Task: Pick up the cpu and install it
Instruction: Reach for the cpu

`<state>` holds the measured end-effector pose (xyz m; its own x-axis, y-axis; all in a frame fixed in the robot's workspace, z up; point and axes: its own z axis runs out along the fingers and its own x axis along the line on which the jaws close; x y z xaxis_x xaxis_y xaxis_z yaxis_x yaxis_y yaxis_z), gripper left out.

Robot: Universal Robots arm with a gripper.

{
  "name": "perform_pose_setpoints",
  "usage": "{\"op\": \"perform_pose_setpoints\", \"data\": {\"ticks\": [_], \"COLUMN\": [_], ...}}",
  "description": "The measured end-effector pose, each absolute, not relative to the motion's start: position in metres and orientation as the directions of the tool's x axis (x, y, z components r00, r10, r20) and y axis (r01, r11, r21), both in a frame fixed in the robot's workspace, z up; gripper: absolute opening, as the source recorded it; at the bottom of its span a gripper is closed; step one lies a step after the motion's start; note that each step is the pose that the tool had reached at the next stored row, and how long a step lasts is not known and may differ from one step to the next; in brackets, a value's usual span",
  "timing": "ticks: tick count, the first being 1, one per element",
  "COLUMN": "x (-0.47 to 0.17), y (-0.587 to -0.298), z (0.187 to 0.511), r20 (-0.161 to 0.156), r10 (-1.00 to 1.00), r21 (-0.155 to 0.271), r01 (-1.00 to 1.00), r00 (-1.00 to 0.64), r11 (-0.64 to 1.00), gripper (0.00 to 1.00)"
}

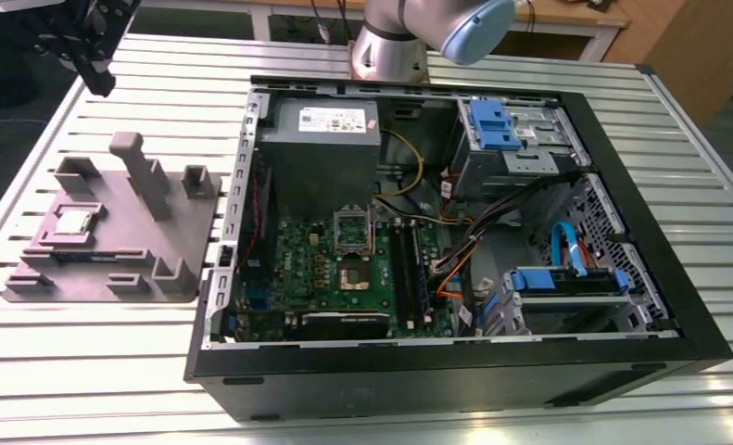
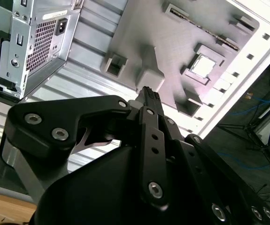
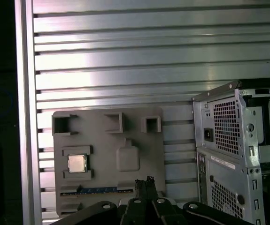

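The cpu point(image 1: 74, 221) is a small square chip with a silvery top. It lies flat in a recess of the grey fixture tray point(image 1: 181, 236), on the exterior view's left, beside the open computer case. Both wrist views show the cpu point(image 3: 76, 163) point(image 2: 204, 66) in that recess. My gripper point(image 1: 98, 85) hangs high over the table's far left corner, well above and beyond the tray. Its black fingers point(image 3: 144, 182) point(image 2: 149, 96) are shut together with nothing between them. Inside the case, the motherboard's socket point(image 1: 354, 264) stands with its metal frame raised.
The open case point(image 1: 453, 371) takes up the middle of the slatted metal table point(image 1: 82, 371), with a grey power supply point(image 1: 322, 139), blue drive bays point(image 1: 496, 125) and loose cables inside. Upright posts point(image 1: 137, 171) rise from the tray. My arm's base point(image 1: 391, 51) stands behind the case.
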<state>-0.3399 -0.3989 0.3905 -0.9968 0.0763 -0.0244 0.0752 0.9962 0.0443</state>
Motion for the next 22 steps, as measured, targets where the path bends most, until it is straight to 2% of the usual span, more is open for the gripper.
{"op": "perform_pose_setpoints", "data": {"ticks": [22], "x": [-0.355], "y": [-0.399], "z": [0.39], "r20": [-0.024], "r10": [0.076], "r21": [0.044], "r01": [0.075], "r00": [-0.997], "r11": [0.996], "gripper": [0.1]}}
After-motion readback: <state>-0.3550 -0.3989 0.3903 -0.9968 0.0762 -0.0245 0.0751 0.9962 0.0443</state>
